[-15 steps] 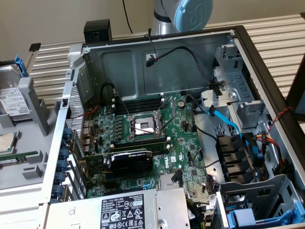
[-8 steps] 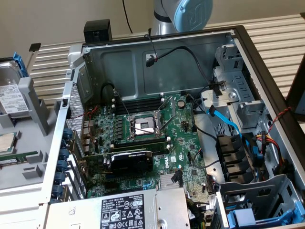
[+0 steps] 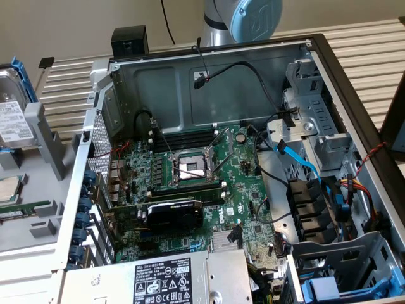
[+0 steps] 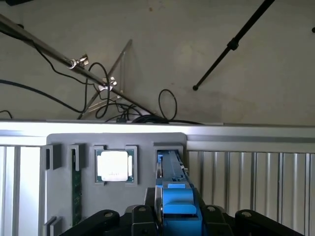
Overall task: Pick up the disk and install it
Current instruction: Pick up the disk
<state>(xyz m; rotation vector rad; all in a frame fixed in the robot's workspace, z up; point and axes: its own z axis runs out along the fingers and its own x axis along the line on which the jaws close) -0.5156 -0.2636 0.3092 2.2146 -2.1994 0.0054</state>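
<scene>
The disk [image 4: 173,187] stands on edge in a slot of the grey holder [image 4: 147,142], clipped in its blue frame, just beside the processor chip [image 4: 114,165] lying flat in the same holder. The gripper [image 4: 178,222] sits at the holder's disk slot, black parts on either side of the blue frame; whether it clamps the disk or stands loose I cannot tell

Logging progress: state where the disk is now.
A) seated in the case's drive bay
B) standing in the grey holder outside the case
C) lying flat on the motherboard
B: the disk stands in the grey holder at the exterior view's left, outside the case.
</scene>
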